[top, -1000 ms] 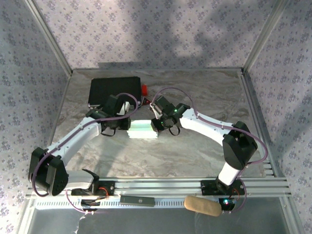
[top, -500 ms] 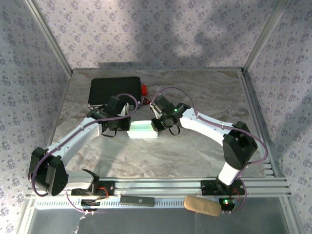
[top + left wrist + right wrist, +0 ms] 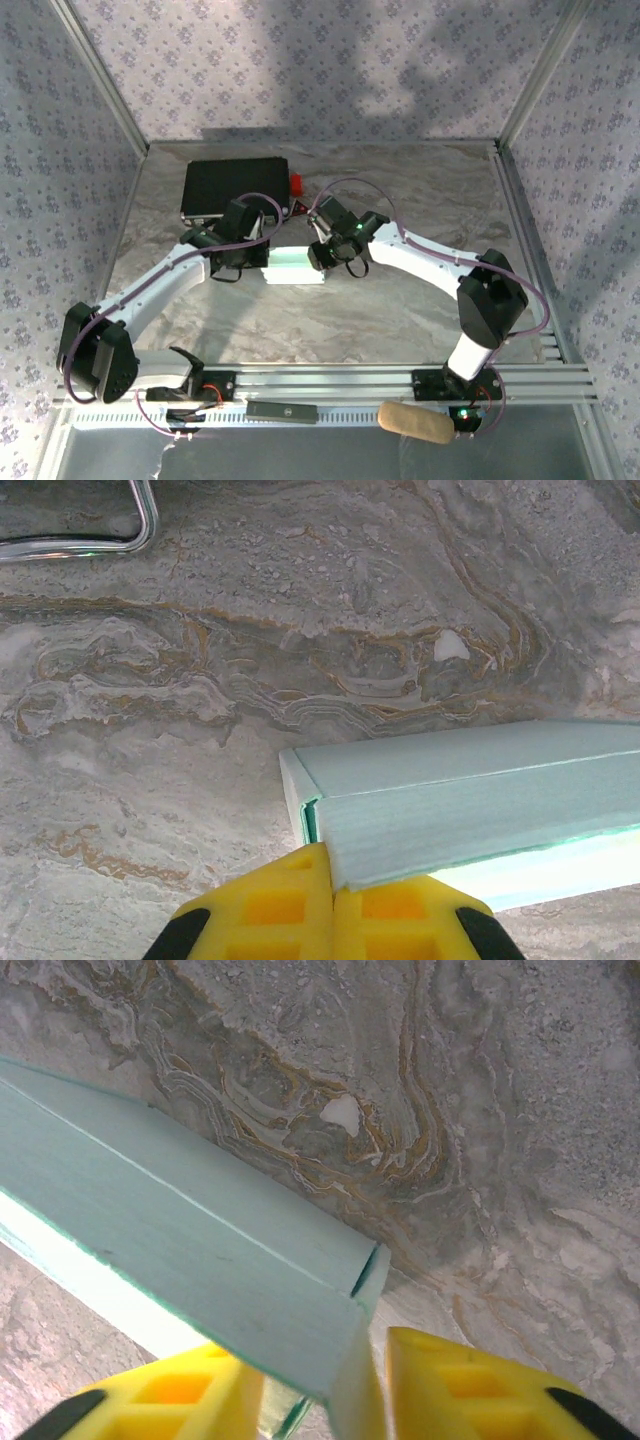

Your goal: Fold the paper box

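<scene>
The table (image 3: 400, 310) is my working floor, and I want the flat marble top under the card so each crease has something to press against. The case (image 3: 235, 185) lies at the far left, apart from the fold, and I judge it is parked there to be out of the arms' way.

The box (image 3: 295, 266) lies flat in the middle of the table, long side running left to right, between the two wrists. One arm sits at each end, so one end can be pinned while the other is worked.

The left gripper (image 3: 330, 900) is at the box's left end. Its yellow fingers are pressed together with no gap, and the corner of the top panel comes down right at their seam. I cannot tell whether the card is nipped between them or only rests against them.

The right gripper (image 3: 320, 1355) is at the right end with its jaws parted. The end flap hangs down between the fingers, one finger under the panel and the other just beside the flap. I see no clamp on it, so I take this as a loose straddle.

As for contents, the case is shut and shows nothing inside. The box's left end shows only a thin dark slit, and I see nothing in it.
</scene>
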